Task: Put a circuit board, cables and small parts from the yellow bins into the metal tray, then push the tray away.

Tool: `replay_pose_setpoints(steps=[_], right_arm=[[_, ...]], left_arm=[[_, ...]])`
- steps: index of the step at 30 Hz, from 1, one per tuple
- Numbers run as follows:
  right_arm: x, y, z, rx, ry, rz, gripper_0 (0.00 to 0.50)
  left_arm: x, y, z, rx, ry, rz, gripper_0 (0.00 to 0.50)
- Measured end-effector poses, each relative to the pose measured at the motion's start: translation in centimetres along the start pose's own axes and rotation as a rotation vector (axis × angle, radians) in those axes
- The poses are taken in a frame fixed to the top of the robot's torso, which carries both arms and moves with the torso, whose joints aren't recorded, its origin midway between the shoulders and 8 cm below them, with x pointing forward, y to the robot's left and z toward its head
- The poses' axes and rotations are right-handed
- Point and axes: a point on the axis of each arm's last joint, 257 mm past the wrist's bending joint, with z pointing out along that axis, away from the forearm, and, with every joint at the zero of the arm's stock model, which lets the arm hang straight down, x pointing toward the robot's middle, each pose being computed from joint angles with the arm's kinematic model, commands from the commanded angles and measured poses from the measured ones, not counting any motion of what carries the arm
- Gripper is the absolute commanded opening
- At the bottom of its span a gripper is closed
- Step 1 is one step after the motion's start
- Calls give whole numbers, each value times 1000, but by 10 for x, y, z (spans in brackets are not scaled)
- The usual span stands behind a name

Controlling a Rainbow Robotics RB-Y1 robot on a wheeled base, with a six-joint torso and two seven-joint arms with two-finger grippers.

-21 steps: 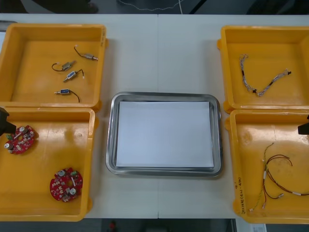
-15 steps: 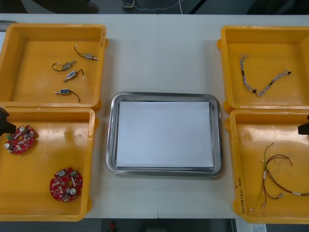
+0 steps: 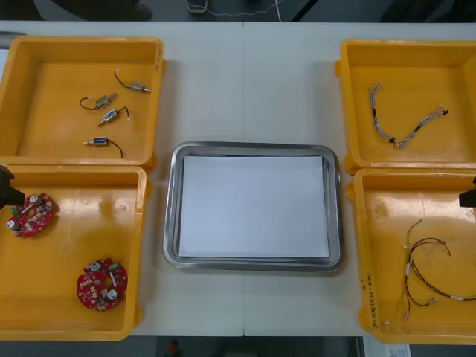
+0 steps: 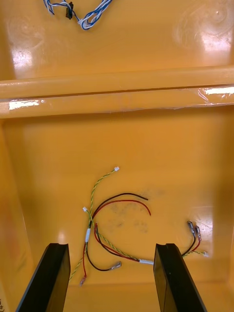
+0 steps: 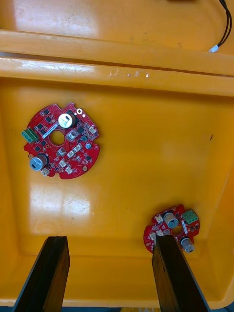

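The metal tray (image 3: 172, 212), lined white inside, lies at mid-table with nothing in it. Two round red circuit boards (image 3: 31, 214) (image 3: 102, 282) lie in the near left yellow bin (image 3: 141, 245). My left gripper (image 5: 109, 275) hangs open above that bin, with one board (image 5: 61, 141) ahead of its fingers and the other (image 5: 174, 229) just beyond the tip of one finger (image 5: 178, 275). Its dark body (image 3: 7, 187) shows at the table's left edge. My right gripper (image 4: 111, 280) is open over the near right bin (image 3: 357, 260), above the red and yellow cables (image 4: 114, 229).
The far left bin (image 3: 158, 89) holds several small metal parts (image 3: 110, 114). A twisted blue and white cable (image 3: 401, 119) lies in the far right bin (image 3: 343, 104). Red, yellow and black cables (image 3: 420, 271) are spread over the near right bin's floor.
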Motion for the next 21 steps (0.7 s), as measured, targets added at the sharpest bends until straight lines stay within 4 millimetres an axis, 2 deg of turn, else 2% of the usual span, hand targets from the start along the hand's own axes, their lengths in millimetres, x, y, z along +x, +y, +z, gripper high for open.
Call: replay_pose_setpoints(steps=[21], right_arm=[[0,0,0,0,0,0,500]], left_arm=[[0,0,0,0,0,0,500]])
